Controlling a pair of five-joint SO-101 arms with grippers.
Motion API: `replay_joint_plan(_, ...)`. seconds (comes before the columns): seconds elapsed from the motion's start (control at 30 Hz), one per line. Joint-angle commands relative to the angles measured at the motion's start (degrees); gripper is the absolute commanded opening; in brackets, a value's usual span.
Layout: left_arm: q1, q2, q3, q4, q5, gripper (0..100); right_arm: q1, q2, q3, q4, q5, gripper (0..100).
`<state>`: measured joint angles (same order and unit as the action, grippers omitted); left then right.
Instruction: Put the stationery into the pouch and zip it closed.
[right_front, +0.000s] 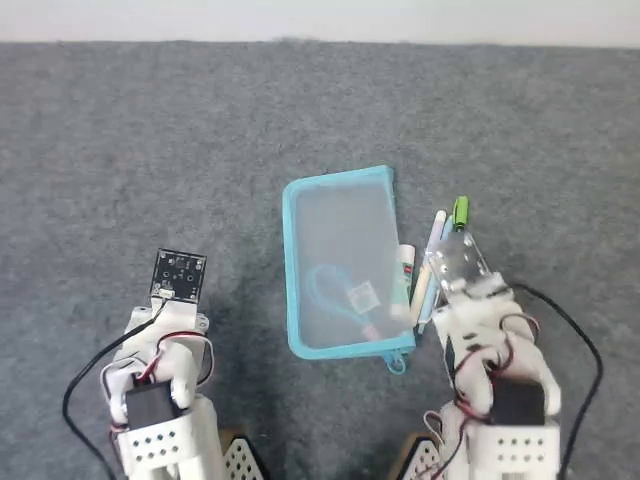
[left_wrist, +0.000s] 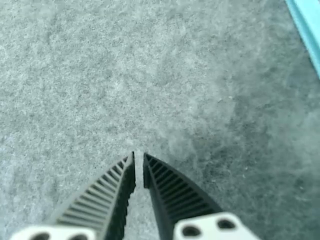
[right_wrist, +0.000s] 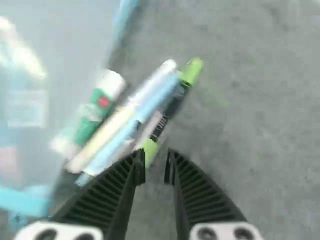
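Right hand (right_wrist: 155, 159) low beside pens (right_wrist: 131, 112).

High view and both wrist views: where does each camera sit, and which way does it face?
High view: fixed overhead, looking down on the grey carpet, pouch, pens, left arm and right arm.
Left wrist view: on the left arm, facing down past its jaws at grey carpet and a pouch edge.
Right wrist view: on the right arm, facing past its jaws at the pens beside the pouch.
Shared: all three show the pouch.
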<state>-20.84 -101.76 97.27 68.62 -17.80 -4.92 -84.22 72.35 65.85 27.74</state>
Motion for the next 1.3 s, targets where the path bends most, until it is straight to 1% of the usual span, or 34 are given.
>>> replay_joint_plan(0.0,0.3,0.5,-0.5,-1.1,-1.0,2,-7.2,21.1,-13.8,1.0,-5.1,7.3)
replay_joint_plan(0.1,0.3,0.5,-0.5,-1.1,-1.0,2,-13.2,35.9,-22.2,1.2,-8.9,7.4)
replay_joint_plan(0.2,0.2,0.5,-0.5,-1.1,-1.0,2,-16.7,48.8,-26.9,1.2,-11.0,7.4)
replay_joint_plan(0.33,0.2,0.5,-0.5,-1.1,-1.0,2,-16.5,62.5,-32.5,-1.7,-11.8,7.4)
replay_joint_plan(0.53,0.2,0.5,-0.5,-1.1,-1.0,2,-16.2,76.4,-39.9,-7.3,-16.2,7.4)
replay_joint_plan(0.67,0.2,0.5,-0.5,-1.1,-1.0,2,-16.5,82.8,-45.7,-9.5,-18.5,7.4)
replay_joint_plan(0.9,0.2,0.5,-0.5,-1.1,-1.0,2,-22.3,93.7,-58.5,-9.5,-20.7,7.4)
replay_joint_plan(1.0,0.2,0.5,-0.5,-1.1,-1.0,2,-22.8,97.1,-65.0,-7.6,-20.7,7.4)
replay_joint_plan(1.13,0.2,0.5,-0.5,-1.1,-1.0,2,-22.5,93.1,-71.7,1.5,-20.6,7.4)
replay_joint_plan(1.2,0.2,0.5,-0.5,-1.1,-1.0,2,-22.6,88.5,-71.7,4.5,-20.2,7.4)
replay_joint_plan(1.27,0.2,0.5,-0.5,-1.1,-1.0,2,-22.6,82.9,-68.3,5.3,-17.6,7.4)
